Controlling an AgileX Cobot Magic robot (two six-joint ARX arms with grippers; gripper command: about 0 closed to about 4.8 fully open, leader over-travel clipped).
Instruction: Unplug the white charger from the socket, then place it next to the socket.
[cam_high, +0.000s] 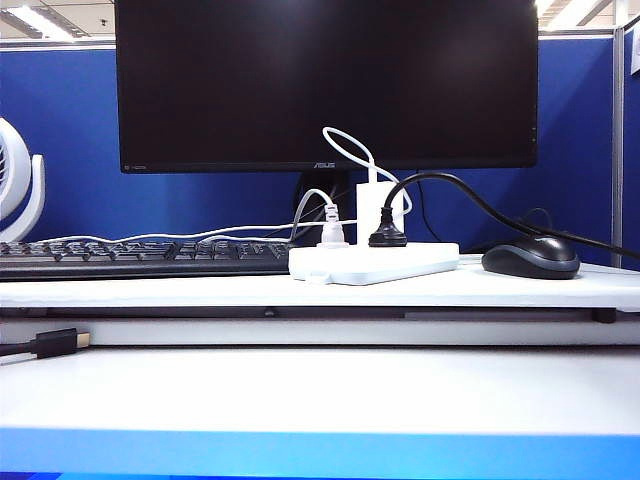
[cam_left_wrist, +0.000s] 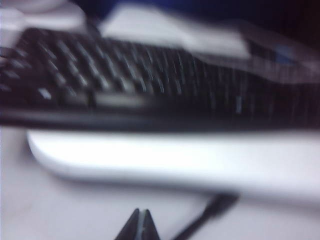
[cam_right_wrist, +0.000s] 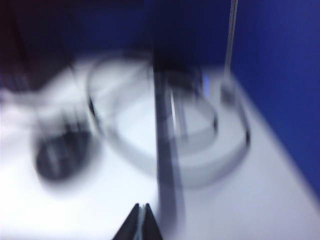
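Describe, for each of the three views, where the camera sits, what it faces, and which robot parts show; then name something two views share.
Exterior view: low, facing the white power strip and white charger; no arm shows.
Left wrist view: behind the left gripper, jaws shut, facing the black keyboard.
Right wrist view: behind the right gripper, jaws shut; blurred scene.
Shared: the keyboard, in the exterior and left wrist views.

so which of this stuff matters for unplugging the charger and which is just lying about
Job:
- white charger, plugged upright into the socket
- socket
- left gripper, shut
- right gripper, shut

Lying about:
- keyboard
- mouse
- monitor
- round black plug
- grey-white plug
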